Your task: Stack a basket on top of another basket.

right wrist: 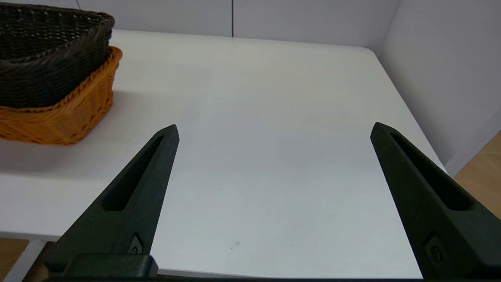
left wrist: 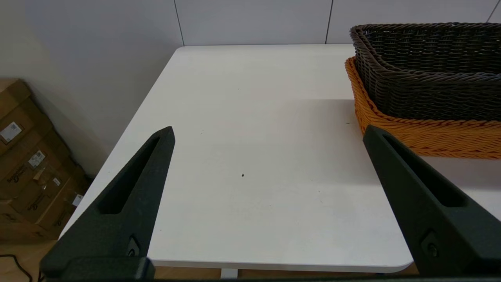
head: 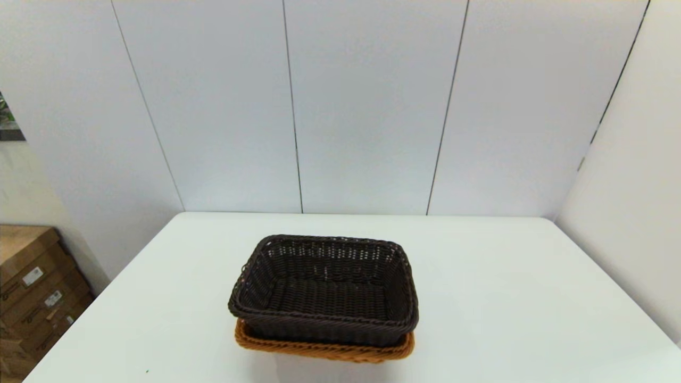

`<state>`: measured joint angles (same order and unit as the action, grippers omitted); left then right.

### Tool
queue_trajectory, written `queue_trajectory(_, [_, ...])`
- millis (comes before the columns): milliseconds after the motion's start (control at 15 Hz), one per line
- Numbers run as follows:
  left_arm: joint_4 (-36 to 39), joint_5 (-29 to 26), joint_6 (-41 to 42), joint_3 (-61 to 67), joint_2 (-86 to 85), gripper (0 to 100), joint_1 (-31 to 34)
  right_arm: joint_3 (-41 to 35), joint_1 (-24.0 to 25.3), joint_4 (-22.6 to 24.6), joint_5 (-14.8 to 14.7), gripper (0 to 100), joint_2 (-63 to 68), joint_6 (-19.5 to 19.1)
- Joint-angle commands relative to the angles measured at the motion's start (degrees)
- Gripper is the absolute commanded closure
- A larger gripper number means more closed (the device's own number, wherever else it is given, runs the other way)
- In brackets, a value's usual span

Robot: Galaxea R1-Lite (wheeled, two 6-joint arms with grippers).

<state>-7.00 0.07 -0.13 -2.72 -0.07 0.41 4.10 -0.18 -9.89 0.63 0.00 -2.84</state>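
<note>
Left claw [left wrist: 268, 131]: spread wide, held nothing, near the surface's [head: 505, 298] front edge.
Right claw [right wrist: 274, 129]: likewise wide, empty.
Dark basket [head: 324, 290]: nested inside orange basket [head: 324, 352], mid-surface.

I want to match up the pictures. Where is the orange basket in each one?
Head view: orange basket peeks out under the dark basket, near the middle, low in the picture.
Left wrist view: at the right edge, past the open left hand.
Right wrist view: at the left edge, far from the open right hand.
Shared landmark: the dark basket sitting in it.
</note>
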Motion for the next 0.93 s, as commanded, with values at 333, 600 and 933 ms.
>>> queue_trajectory(333, [0.0, 0.0, 0.0, 0.0, 0.1, 0, 0.0, -1.8, 0.0, 4.1, -0.2, 0, -0.1, -1.2])
queue_trajectory(600, [0.0, 0.0, 0.0, 0.0, 0.1, 0, 0.0, -2.9, 0.0, 6.5, 0.1, 0, -0.1, -0.9])
queue_trajectory(933, [0.0, 0.0, 0.0, 0.0, 0.1, 0, 0.0, -4.0, 0.0, 9.6, 0.3, 0, 0.0, -0.9])
